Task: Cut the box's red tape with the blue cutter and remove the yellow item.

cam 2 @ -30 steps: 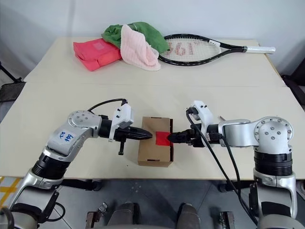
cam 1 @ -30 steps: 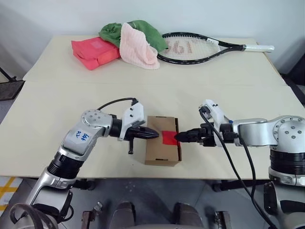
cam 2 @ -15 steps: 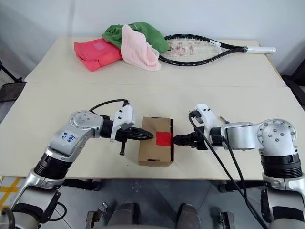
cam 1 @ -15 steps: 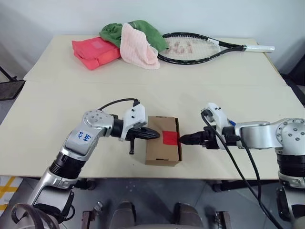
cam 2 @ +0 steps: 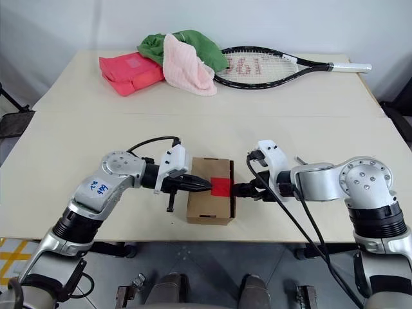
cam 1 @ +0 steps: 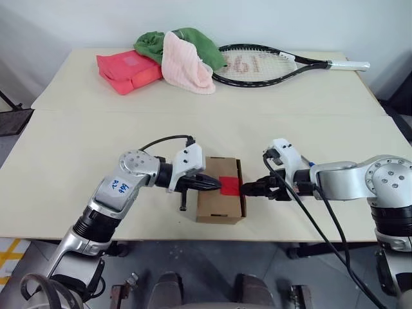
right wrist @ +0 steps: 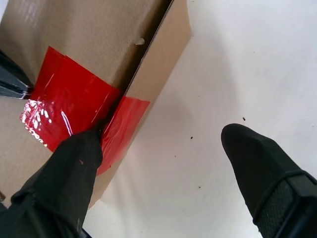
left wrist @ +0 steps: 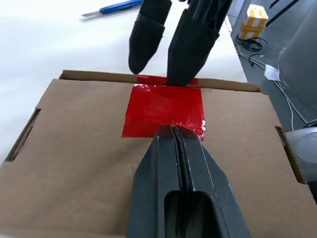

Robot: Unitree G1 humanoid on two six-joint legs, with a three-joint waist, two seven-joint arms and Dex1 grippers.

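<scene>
I have the left gripper (left wrist: 173, 136) clenched on nothing, its joined tips resting on top of the box (cam 1: 215, 209) right at the near edge of the red tape (left wrist: 163, 106). Across from it my right gripper (right wrist: 163, 144) stands spread wide and grasps nothing: one finger (right wrist: 74, 163) presses on the tape where it is cut at the box edge, the other hangs over bare table beside the box.

The box sits between the two grippers, flaps shut and tape cut along the box edge. The cutter (left wrist: 113, 7) lies on the table beyond the right gripper, well apart from both, untouched. The yellow item I can't see; I take it to be inside.

My worries from here:
- Picking at the lid with bare fingers could just drag or tip the light box toward the table edge.
- The left tips only press down; if they slide off the glossy tape, the box is free to turn.
- Reaching for the lid, the right arm's cable (cam 1: 322, 222) could snag the box.
</scene>
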